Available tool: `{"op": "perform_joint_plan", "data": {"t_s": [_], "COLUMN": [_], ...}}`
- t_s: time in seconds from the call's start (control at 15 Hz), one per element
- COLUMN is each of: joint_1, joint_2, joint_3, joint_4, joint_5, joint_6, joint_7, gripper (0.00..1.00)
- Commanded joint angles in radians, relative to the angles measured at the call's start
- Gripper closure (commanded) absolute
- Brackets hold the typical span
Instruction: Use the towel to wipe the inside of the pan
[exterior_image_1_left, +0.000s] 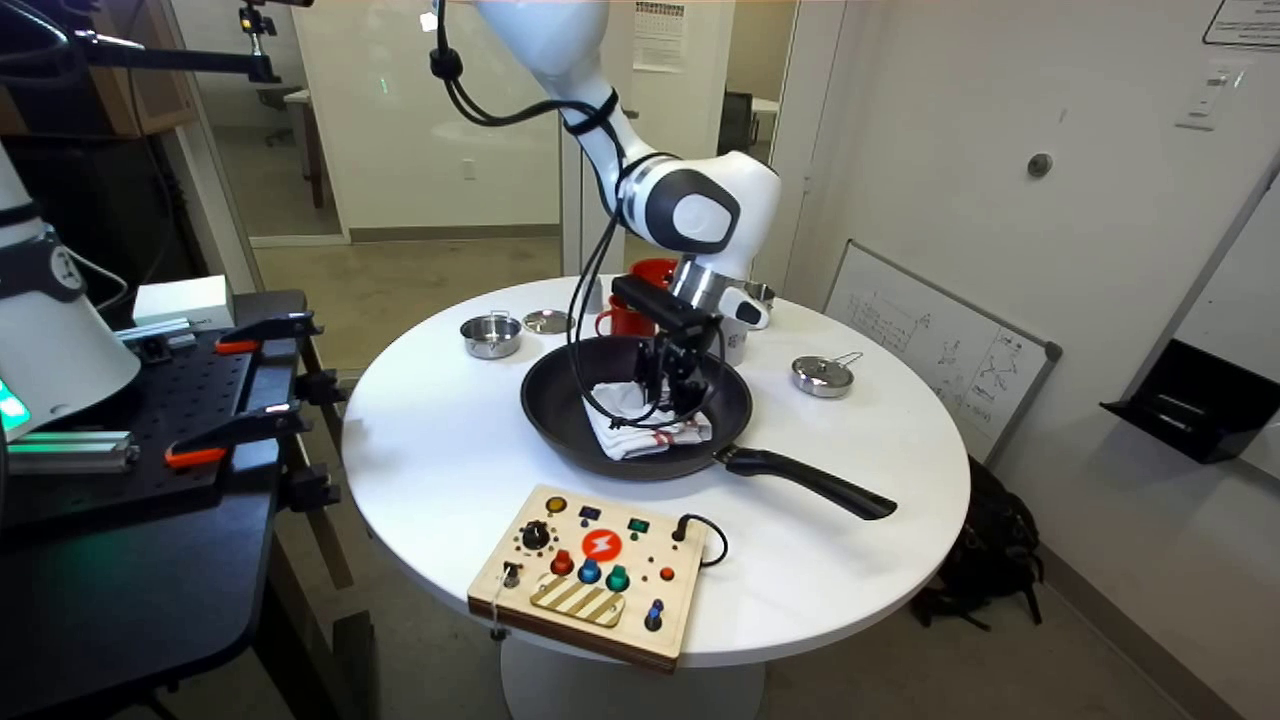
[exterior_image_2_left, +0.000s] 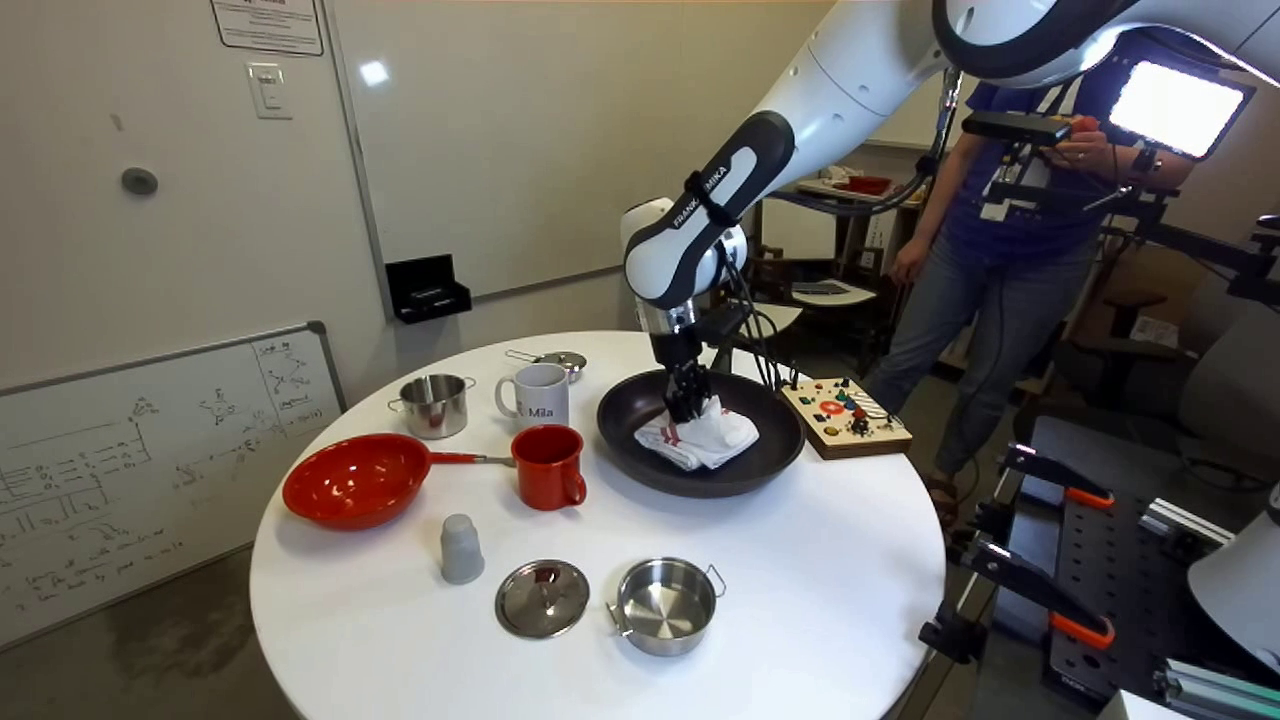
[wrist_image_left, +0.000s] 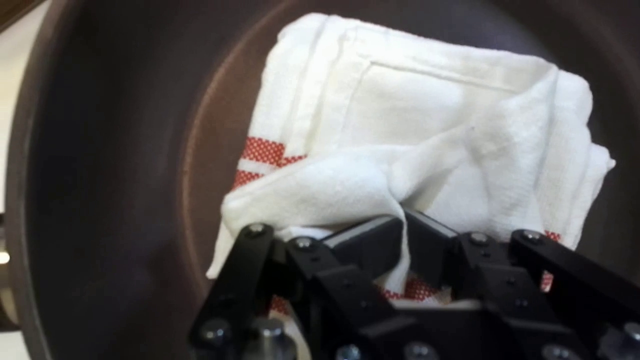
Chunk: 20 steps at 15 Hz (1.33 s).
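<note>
Near edge of the table (exterior_image_1_left: 430, 450): a wooden control box (exterior_image_1_left: 588, 572) lies there; the wipe has no use for it.
Pan handle (exterior_image_1_left: 812, 480): points toward the right-hand edge as seen in an exterior view; nothing holds it, so the pan (exterior_image_1_left: 548, 405) could slide or turn under a hard rub.
Pan: right side up, set in from the edge, with the control box between it and the near edge.
Towel (wrist_image_left: 415, 100): inside the pan, on its floor, folded, one ridge drawn up; getting it into the pan is done.
Gripper (wrist_image_left: 403, 227): low at the towel, its fingers (wrist_image_left: 377, 245) pinching that ridge from both sides; the hold looks good enough to drag it.
Wiping: probably the step in hand; how much has been covered I cannot tell, as no clean track shows on the dark surface.
Left to do: sweeps, most likely, over the bare floor and sloping wall around the towel, which covers only part of the inside.
Far edge: a red mug (exterior_image_1_left: 628, 319) stands just beyond the pan, best not bumped; a steel bowl (exterior_image_1_left: 492, 345) and a lid (exterior_image_1_left: 548, 321) sit toward the far left edge, apart from the pan.
</note>
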Motion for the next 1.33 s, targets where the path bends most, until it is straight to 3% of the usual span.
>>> {"op": "perform_joint_plan", "data": {"t_s": [0.0, 0.6, 0.87, 0.93, 1.07, 1.27], "joint_1": [0.007, 0.040, 0.049, 0.051, 0.053, 0.062], "joint_2": [-0.007, -0.060, -0.094, -0.103, -0.118, -0.140], "joint_3": [0.004, 0.006, 0.001, 0.000, -0.001, -0.008], "joint_4": [-0.003, -0.096, -0.163, -0.180, -0.208, -0.237], "joint_5": [0.016, 0.028, 0.031, 0.032, 0.030, 0.027], "joint_6": [-0.010, 0.039, 0.094, 0.106, 0.119, 0.126], "joint_7": [-0.002, 0.072, 0.120, 0.132, 0.143, 0.166], "gripper": [0.98, 1.00, 0.96, 0.72, 0.68, 0.48]}}
